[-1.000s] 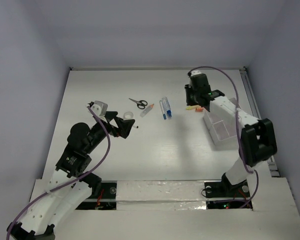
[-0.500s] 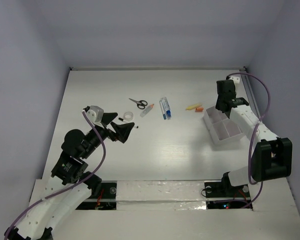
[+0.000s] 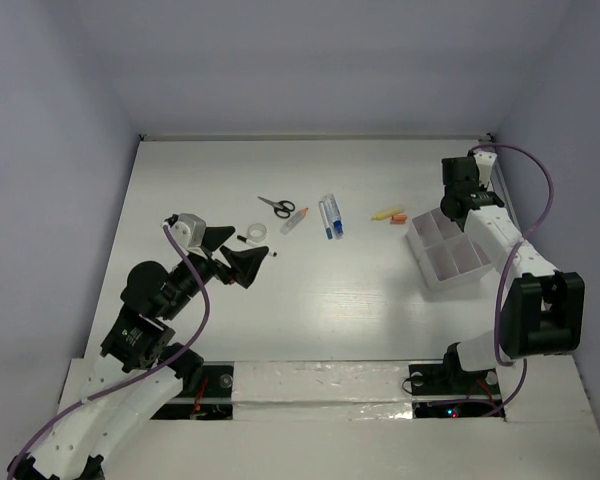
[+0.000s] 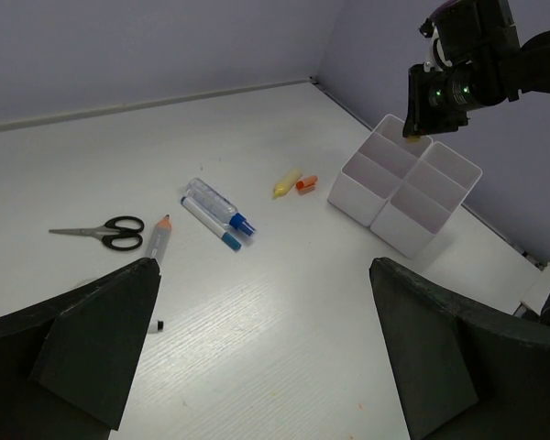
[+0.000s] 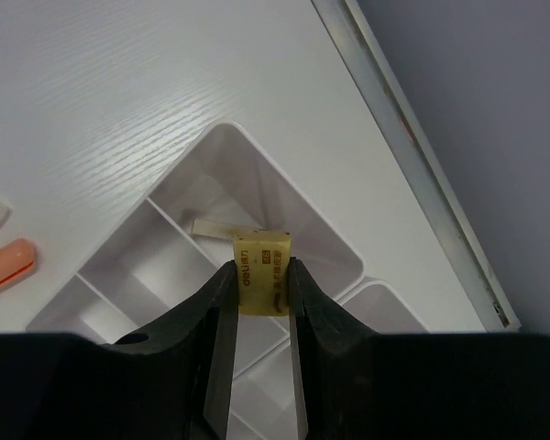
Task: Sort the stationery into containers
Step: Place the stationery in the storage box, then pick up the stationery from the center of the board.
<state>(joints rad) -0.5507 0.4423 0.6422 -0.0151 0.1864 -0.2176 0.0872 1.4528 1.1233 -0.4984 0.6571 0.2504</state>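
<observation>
The small yellowish printed eraser block sits pinched between the fingers of my right gripper, hanging over a corner compartment of the white plastic six-part box. A pale strip lies in that compartment, though I cannot tell what it is. Near the box on the white worktop lie a yellow piece and an orange piece. Further left are two blue-and-white pens, a white orange-capped tube and black-handled scissors. My left gripper hovers above the worktop, jaws spread wide, holding nothing.
</observation>
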